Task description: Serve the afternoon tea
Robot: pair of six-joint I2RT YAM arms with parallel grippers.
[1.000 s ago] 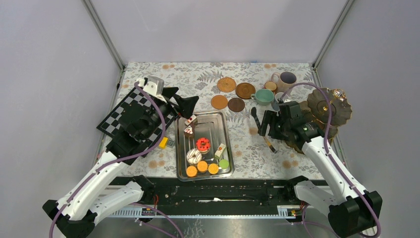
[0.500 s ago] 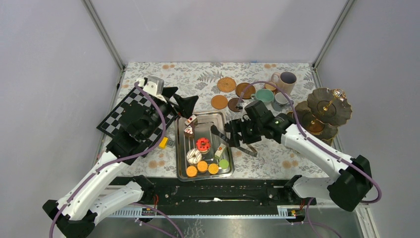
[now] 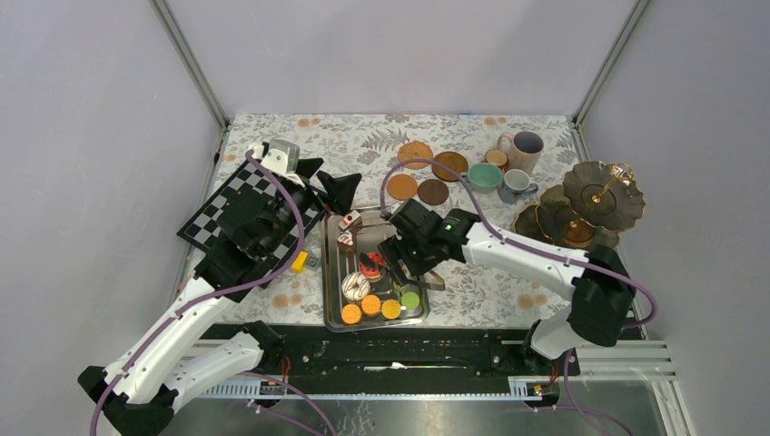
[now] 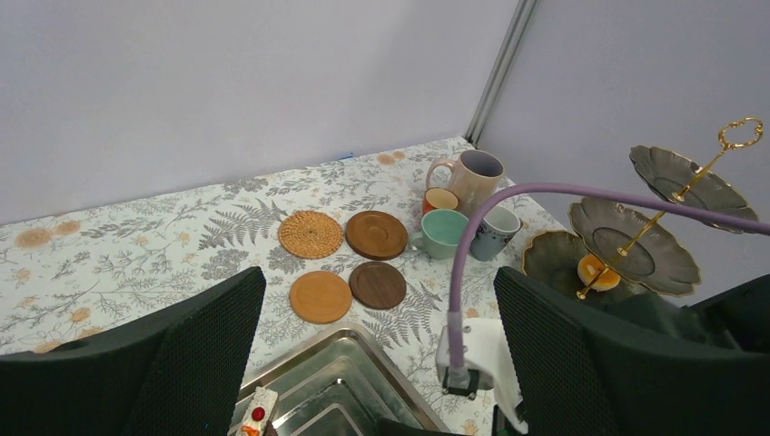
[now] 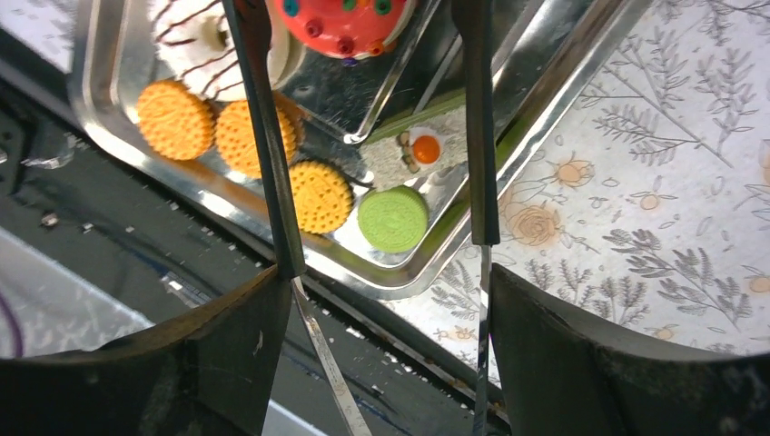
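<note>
Toy pastries lie in the steel tray [image 3: 329, 272]: a red donut [image 3: 370, 265], a white donut [image 3: 354, 287], orange biscuits [image 3: 371, 305], a green biscuit [image 5: 392, 220] and cake slices [image 3: 349, 221]. My right gripper [image 3: 404, 259] hangs over the tray's right half, shut on metal tongs [image 5: 263, 136]. The tongs' spread arms straddle a small cake slice [image 5: 418, 150]. My left gripper [image 3: 325, 182] is open and empty above the tray's far left corner. Mugs in beige [image 3: 525, 145], teal [image 3: 484, 175], grey [image 3: 517, 182] and orange [image 3: 495, 157] stand beside several coasters [image 3: 415, 154]. The three-tier stand [image 3: 595, 195] is at the right.
A chessboard [image 3: 222, 204] lies under the left arm at the table's left. A yellow block [image 3: 299, 262] sits beside the tray. One orange pastry [image 4: 592, 270] rests on a lower tier of the stand. The black rail runs along the near edge.
My right arm has swung left from beside the stand to over the tray, carrying the tongs. The left arm has stayed where it was.
</note>
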